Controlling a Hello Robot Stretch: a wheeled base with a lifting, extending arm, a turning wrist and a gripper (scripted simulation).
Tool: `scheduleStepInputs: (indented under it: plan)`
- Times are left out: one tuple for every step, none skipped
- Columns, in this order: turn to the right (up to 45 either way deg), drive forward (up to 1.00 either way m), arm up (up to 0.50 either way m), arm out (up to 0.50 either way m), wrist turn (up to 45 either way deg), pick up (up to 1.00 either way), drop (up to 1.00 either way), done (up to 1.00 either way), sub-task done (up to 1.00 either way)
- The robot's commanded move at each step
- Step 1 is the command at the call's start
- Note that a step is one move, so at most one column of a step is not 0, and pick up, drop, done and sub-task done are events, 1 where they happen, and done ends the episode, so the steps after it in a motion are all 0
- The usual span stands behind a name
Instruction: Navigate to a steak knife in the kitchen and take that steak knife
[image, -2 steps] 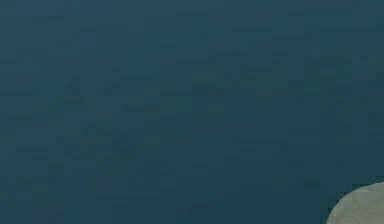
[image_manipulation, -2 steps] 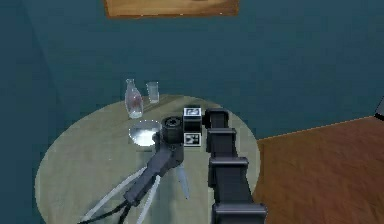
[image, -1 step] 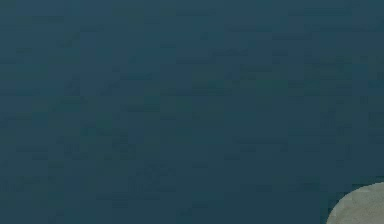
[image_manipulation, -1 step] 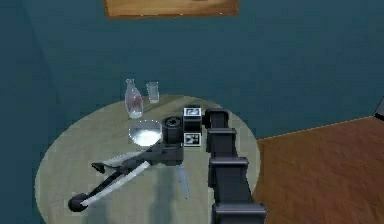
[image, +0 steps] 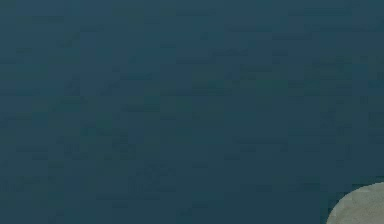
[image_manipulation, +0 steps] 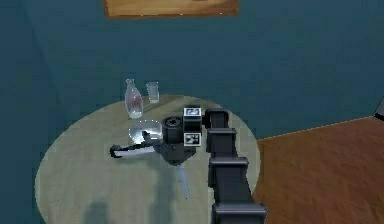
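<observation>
Gripper (image_manipulation: 138, 150) mid-frame, at a thin pale shape on the table (image_manipulation: 70, 170), likely the knife (image_manipulation: 120, 153); we can't tell if it's held. Risk: a skewed lift clips the bottle (image_manipulation: 131, 98) just above.

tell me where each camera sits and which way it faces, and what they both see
Forward view: on the robot, facing ahead and somewhat down at a teal wall; the round table has its pale edge in the bottom right corner.
Arm side view: on the robot's body, facing out sideways at the round table; the arm and gripper stretch out across it, near a bottle.
Shared: the teal wall and, likely, the same round table.
</observation>
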Motion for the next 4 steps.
scheduleStepInputs:
  plan:
    - [0.0,0.0,0.0,0.0,45.0,0.0,0.0,0.0,0.0]
    - [0.0,0.0,0.0,0.0,3.0,0.0,0.0,0.0,0.0]
    - [0.0,0.0,-0.3,0.0,0.0,0.0,0.0,0.0,0.0]
    - [0.0,0.0,0.0,0.0,0.0,1.0,0.0,0.0,0.0]
